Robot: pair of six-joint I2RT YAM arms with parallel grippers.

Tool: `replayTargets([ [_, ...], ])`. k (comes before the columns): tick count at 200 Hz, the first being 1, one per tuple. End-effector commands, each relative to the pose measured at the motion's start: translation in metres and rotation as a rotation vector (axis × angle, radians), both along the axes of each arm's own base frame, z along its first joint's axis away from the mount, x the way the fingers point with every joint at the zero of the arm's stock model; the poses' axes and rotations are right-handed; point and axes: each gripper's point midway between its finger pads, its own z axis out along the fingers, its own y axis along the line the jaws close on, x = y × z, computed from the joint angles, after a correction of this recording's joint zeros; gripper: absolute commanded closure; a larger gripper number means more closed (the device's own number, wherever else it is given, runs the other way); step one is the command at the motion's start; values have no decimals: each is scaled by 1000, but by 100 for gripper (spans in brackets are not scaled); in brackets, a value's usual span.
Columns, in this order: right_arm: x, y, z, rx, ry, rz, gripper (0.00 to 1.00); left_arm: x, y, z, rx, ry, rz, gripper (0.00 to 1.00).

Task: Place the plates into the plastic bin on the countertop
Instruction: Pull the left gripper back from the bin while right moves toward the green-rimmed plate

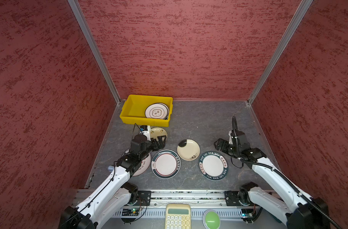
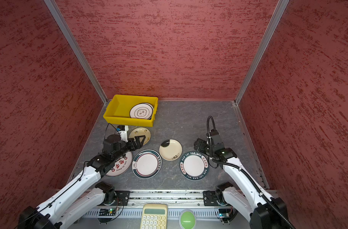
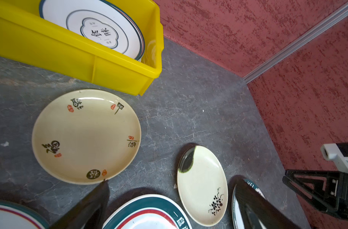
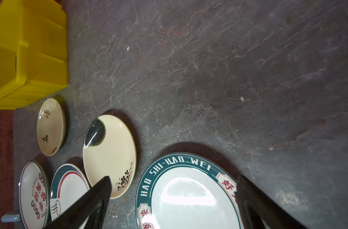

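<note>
Stacked plates (image 1: 156, 112) sit in plastic bin (image 1: 127, 117), lower ones mostly hidden. Five lie on countertop (image 1: 198, 123); red-lettered plate (image 2: 120, 164) half covered by left arm (image 2: 84, 178). Left gripper (image 1: 163, 138) and right gripper (image 1: 216, 144): jaws spread, empty

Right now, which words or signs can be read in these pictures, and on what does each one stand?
"HAO SHI HAO WEI": rim of the green-rimmed plate.
"食味": middle of the top plate in the yellow bin.
Red-lettered plate: lettering too small to read.
Cream calligraphy plate: brush signs, not legible.
Calculator keys: too small.
</note>
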Motion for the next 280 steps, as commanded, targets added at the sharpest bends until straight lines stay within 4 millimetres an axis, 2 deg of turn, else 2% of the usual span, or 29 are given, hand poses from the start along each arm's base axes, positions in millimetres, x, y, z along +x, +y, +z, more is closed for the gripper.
replayTargets([
  [1,-5,22,1,137,35,49,1,3,-3,8,-13,-63,-7,1],
  [16,-9,26,-1,171,52,49,1,-1,-4,2,-25,-48,-10,1],
  [33,-14,19,-9,147,71,20,1,-4,-3,-3,-26,-38,-9,1],
  [54,-21,14,-20,137,103,-5,1,-5,-3,-1,-31,-44,-7,1],
  [78,-28,18,-31,183,123,-14,1,-5,-1,-2,-32,-41,1,1],
  [118,-29,19,-46,194,147,-20,1,-2,-3,-7,-31,-28,2,1],
  [172,-18,25,-54,217,146,-24,1,1,-3,-14,-12,-5,10,1],
  [199,-5,30,-50,229,123,-25,1,2,-3,-16,-13,-2,10,1],
  [280,21,27,-61,172,127,-64,1,4,-2,-19,-1,12,19,1],
])
